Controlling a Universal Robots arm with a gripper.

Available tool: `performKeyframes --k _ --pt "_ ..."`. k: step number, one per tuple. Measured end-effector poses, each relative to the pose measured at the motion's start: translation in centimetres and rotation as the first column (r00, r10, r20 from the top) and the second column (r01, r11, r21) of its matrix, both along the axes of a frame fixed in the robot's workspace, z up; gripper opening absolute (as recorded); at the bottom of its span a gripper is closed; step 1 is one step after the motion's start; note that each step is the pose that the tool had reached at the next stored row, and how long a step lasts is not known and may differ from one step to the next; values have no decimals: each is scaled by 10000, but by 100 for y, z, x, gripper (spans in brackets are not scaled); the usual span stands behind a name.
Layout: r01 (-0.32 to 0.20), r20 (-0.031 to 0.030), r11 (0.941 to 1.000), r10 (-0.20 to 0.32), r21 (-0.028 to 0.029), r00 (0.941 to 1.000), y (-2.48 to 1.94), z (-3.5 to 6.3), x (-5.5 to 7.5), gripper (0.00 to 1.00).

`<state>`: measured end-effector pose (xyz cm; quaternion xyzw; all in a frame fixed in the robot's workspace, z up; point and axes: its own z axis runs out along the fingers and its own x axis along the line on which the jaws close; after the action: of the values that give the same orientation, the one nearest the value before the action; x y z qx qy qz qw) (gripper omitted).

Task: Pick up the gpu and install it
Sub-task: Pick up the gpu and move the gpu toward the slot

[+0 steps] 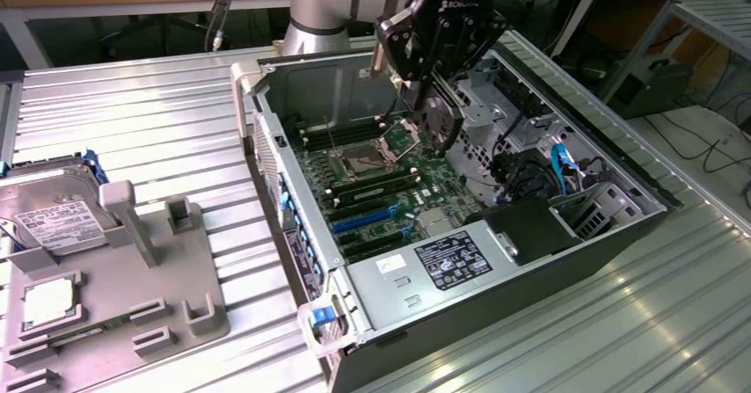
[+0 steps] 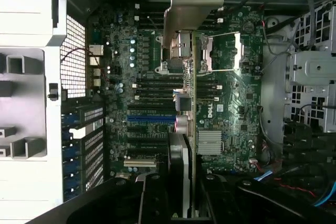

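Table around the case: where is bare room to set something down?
Bare ribbed table between the tray and case, plus the strip at the exterior view's right. Crowded: inside the case, where the gripper holds the gpu over the board.

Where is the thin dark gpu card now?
Exterior view, upper middle: the gpu, held by the black gripper above the green motherboard inside the open case.

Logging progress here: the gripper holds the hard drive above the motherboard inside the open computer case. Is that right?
No. The gripper holds the gpu, not the hard drive, which rests on the grey holder. The exterior view shows the card above the motherboard inside the open computer case.
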<state>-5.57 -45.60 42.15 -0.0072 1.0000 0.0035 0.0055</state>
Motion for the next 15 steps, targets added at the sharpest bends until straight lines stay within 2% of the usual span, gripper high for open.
performKeyframes --k 7,15 --pt "0 0 10000 0 1 10000 -1 -1 135 28" --pt "0 0 10000 0 1 10000 0 -1 136 28"
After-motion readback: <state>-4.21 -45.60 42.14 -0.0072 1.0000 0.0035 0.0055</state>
